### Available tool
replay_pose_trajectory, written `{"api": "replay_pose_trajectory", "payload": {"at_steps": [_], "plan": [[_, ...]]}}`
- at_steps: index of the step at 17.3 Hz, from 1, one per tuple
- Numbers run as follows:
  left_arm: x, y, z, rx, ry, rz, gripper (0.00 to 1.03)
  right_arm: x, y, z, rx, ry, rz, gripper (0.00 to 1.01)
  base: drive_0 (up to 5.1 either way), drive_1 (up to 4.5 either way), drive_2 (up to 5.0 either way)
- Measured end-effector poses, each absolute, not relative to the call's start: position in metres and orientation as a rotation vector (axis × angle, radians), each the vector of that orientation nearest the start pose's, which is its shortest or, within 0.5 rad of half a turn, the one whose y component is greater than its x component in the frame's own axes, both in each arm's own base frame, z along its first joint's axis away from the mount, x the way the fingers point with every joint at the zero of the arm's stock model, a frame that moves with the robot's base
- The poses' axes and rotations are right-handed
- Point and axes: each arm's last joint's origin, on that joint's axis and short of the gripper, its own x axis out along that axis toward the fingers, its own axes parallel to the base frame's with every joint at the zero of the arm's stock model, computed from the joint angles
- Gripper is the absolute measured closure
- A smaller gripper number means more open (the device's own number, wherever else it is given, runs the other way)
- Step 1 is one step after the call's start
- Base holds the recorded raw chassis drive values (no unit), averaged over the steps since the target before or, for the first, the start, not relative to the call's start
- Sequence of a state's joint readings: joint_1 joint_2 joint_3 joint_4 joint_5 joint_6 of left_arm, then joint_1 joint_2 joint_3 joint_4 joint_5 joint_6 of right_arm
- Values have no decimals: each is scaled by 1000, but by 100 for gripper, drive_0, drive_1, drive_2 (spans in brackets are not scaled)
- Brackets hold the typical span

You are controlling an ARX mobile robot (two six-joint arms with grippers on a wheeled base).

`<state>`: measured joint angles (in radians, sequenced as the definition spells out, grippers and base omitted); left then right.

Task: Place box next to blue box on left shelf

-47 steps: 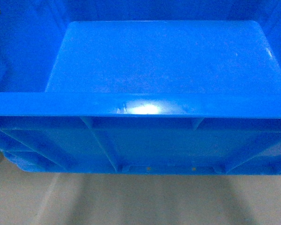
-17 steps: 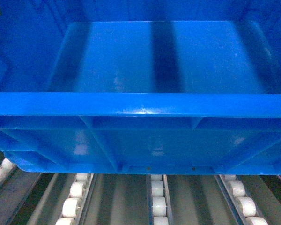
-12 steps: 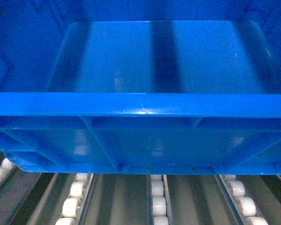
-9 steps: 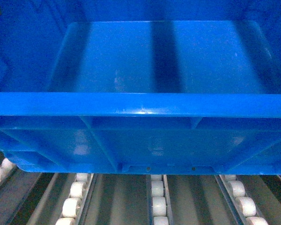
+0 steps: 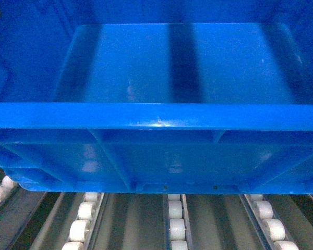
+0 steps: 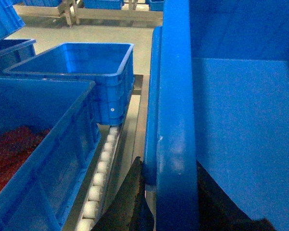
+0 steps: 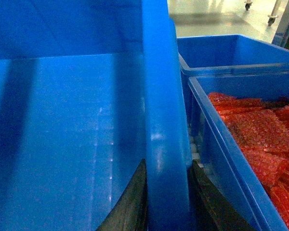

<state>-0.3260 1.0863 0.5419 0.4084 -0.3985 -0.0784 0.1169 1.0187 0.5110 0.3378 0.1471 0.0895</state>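
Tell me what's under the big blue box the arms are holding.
Under the box, roller tracks of the left shelf show. Whatever lies beneath its floor farther back is hidden.

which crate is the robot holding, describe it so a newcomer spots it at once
Start at the roller-track rack with rows of white wheels. The held crate hangs over it, gripped at both side rims, between neighbouring blue crates. Unlike the red-filled neighbours, it is empty.

My left gripper (image 6: 169, 202) clamps the rim of the box (image 6: 241, 134), one finger on each side. Beside it, white rollers of the left shelf (image 6: 102, 168) run beneath two neighbouring blue crates (image 6: 82, 72).
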Motion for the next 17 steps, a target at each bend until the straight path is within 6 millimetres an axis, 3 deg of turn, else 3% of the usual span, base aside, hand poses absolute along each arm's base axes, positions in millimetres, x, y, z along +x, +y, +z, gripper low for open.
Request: {"api": "replay_pose_trajectory", "payload": {"at_steps": [6,11,17], "plan": [[222,-65,248,-17,150,100,85,218,22,245,61,178,-28,86,0,0,0],[220,-66,244,23,246,180,86,218,23,237,65,307,24,86,0,0,0],[228,-71,205,37,539,147,86,227,19,208,56,541,4,86,0,0,0]]}}
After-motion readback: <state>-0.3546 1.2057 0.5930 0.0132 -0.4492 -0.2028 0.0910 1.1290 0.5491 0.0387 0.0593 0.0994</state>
